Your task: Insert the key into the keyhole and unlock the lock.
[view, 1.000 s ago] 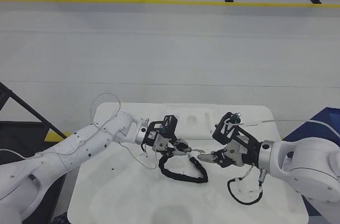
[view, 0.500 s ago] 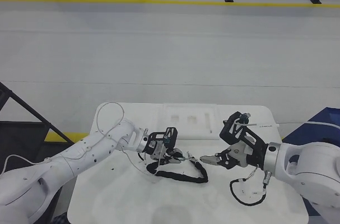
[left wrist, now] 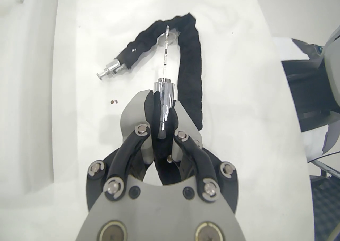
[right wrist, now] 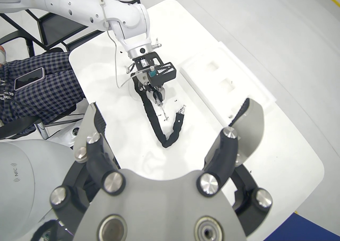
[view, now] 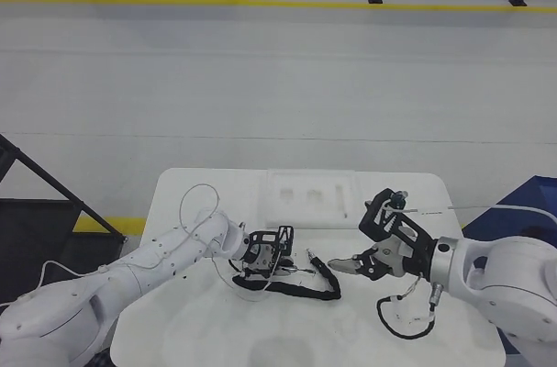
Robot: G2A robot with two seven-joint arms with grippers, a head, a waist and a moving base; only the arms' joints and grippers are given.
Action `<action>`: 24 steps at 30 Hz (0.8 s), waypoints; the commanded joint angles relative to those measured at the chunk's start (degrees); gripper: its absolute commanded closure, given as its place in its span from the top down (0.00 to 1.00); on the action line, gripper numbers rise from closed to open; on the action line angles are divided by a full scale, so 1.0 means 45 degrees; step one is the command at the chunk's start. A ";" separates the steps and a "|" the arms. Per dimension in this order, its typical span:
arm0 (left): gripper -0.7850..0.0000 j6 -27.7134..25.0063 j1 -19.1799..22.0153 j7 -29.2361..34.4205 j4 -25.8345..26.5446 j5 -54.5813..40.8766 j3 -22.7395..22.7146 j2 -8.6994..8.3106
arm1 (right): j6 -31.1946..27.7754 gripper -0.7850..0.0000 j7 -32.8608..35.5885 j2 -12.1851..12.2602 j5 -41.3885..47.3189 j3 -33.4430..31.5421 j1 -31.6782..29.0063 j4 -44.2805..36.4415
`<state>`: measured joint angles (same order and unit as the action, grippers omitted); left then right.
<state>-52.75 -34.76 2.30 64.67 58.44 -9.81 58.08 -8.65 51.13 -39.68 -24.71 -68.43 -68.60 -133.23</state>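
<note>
Near the middle of the desk (view: pixel 195 316), the left gripper (left wrist: pixel 162 98) is clamped on the chrome lock barrel (left wrist: pixel 164 92). The key (left wrist: pixel 165 53) appears seated in its keyhole, its long axis running straight on from the barrel, away from that gripper. The right gripper (right wrist: pixel 171 106), spread wide and holding nothing, faces the key's head from the desk's right side, well apart, and looks best placed to turn it.

Chain (left wrist: pixel 190 67) is black, lock (left wrist: pixel 164 93) chrome (key (left wrist: pixel 165 53) silver), table (left wrist: pixel 239 93) white.
</note>
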 commanded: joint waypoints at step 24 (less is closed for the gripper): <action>1.00 -0.1167 0.1435 -0.3194 -0.1126 0.0592 -0.2512 -0.0090 | -0.4433 1.00 -0.2977 -0.0503 0.0118 0.0503 0.0810 0.3966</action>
<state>-58.00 -29.02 -11.59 59.52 61.34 -20.89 57.92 -26.97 38.12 -41.85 -24.25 -66.28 -65.61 -116.91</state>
